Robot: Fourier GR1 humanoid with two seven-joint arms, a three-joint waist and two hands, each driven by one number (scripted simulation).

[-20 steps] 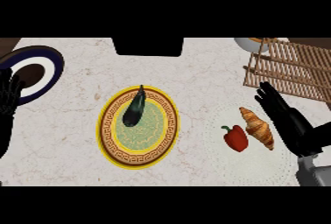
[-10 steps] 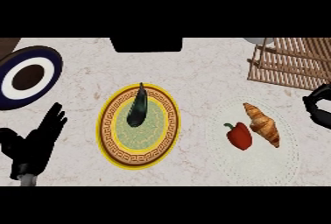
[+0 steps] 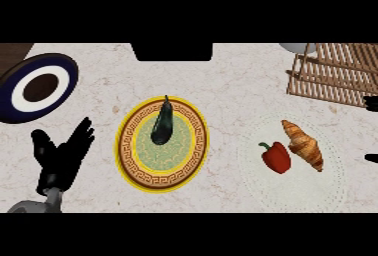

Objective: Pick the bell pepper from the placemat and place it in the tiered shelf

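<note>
Left hand (image 3: 63,157): at the near left of the head view, over bare counter, fingers straight and spread, pointing far and slightly right; it holds nothing.
Left forearm (image 3: 33,205): grey, coming in at the near left corner.
Right hand (image 3: 371,103): only two dark tips show at the right edge, one by the shelf's near corner, one nearer, right of the placemat; whether its fingers are spread or curled cannot be told.
Pepper (image 3: 276,157): red, green stem pointing far-left, lying on the placemat, nothing touching it from above.
Placemat (image 3: 325,190): pale, round, at the near right, barely distinct from the counter.
Croissant (image 3: 303,145): on the placemat just right of the pepper, seemingly touching it, lying lengthwise from far-left to near-right.
Shelf (image 3: 336,72): wooden slats, far right corner, well apart from the pepper.
Yellow plate (image 3: 133,165): centre, patterned rim, green middle.
Aubergine (image 3: 162,122): dark, long, on the far half of the yellow plate, stem end pointing far.
Blue plate (image 3: 22,102): far left, white ring and dark centre.
Counter (image 3: 229,90): light marble.
Pale round thing (image 3: 295,47): partly seen at the far edge beside the shelf.
</note>
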